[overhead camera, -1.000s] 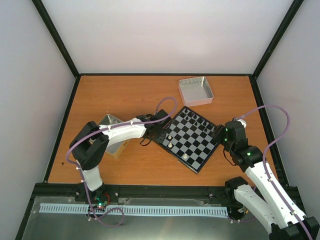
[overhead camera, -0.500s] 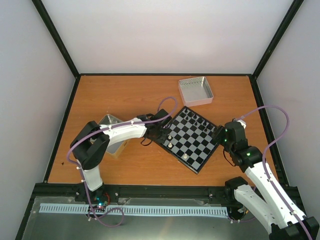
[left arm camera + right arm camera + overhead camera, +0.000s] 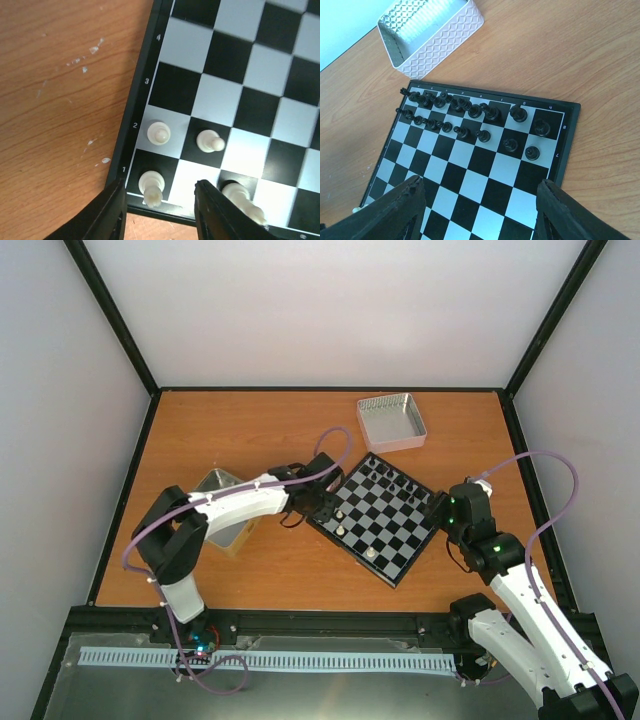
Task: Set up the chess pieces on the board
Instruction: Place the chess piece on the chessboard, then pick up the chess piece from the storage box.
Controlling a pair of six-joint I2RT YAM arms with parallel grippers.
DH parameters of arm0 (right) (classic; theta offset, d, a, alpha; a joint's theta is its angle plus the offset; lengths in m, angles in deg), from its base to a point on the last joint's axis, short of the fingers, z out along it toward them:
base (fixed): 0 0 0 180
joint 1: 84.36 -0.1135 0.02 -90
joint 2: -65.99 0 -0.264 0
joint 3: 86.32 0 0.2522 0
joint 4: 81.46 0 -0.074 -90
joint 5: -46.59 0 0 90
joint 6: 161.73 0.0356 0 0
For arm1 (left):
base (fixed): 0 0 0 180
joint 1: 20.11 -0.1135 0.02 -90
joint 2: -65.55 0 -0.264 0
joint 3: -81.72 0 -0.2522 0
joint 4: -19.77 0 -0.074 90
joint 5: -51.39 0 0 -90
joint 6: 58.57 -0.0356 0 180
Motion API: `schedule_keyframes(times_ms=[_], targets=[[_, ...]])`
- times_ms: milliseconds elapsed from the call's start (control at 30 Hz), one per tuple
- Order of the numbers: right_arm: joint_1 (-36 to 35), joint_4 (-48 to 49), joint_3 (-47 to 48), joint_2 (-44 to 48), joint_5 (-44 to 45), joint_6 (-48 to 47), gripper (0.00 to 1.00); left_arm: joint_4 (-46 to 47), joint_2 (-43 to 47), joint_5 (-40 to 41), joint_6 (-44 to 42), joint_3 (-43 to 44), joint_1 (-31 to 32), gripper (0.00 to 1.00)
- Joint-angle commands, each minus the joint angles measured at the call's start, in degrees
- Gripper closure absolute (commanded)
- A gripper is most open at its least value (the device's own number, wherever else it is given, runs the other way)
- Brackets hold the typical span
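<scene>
The board (image 3: 385,525) lies turned diagonally in the middle of the table. Black chessmen (image 3: 397,480) fill its far-right rows, as the right wrist view (image 3: 470,112) also shows. A few cream-white chess pieces (image 3: 342,522) stand near its left corner. In the left wrist view a white rook (image 3: 151,186) stands on the corner square, two white pawns (image 3: 159,133) stand in row 2, and another white piece (image 3: 242,199) stands to the right. My left gripper (image 3: 157,212) is open with the rook between its fingers (image 3: 107,215), not touching it. My right gripper (image 3: 480,215) is open and empty above the board's right side.
An empty silver tray (image 3: 392,421) stands behind the board, also in the right wrist view (image 3: 427,30). A second metal tray (image 3: 218,495) sits under my left arm at the left. Bare orange table (image 3: 65,100) lies left of the board's frame.
My left arm has shifted slightly toward the far left along the board's left corner. The right arm has not moved.
</scene>
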Motion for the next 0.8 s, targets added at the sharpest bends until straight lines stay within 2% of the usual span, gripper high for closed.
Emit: schedule_keyframes(times_ms=[0, 133, 400, 667, 767], targets=[[-0.29, 0.18, -0.51, 0.50, 0.06, 0.51, 0.39, 0.64, 5.93, 1.81, -0.18, 1.76, 0.07, 0.58], [-0.30, 0.03, -0.57, 0.73, -0.02, 0.51, 0.39, -0.31, 10.24, 8.63, 3.40, -0.15, -2.10, 0.56], [-0.29, 0.07, -0.81, 0.91, -0.14, 0.51, 0.39, -4.83, 23.32, 17.86, 17.23, -9.02, -17.19, 0.58], [-0.31, 0.32, -0.77, 0.49, -0.52, 0.43, 0.39, -5.17, 33.40, 17.65, 23.18, -21.53, -34.02, 0.54], [-0.26, 0.38, -0.85, 0.46, -0.55, 0.42, 0.39, -3.61, 34.86, 14.41, 22.90, -25.90, -39.61, 0.54]])
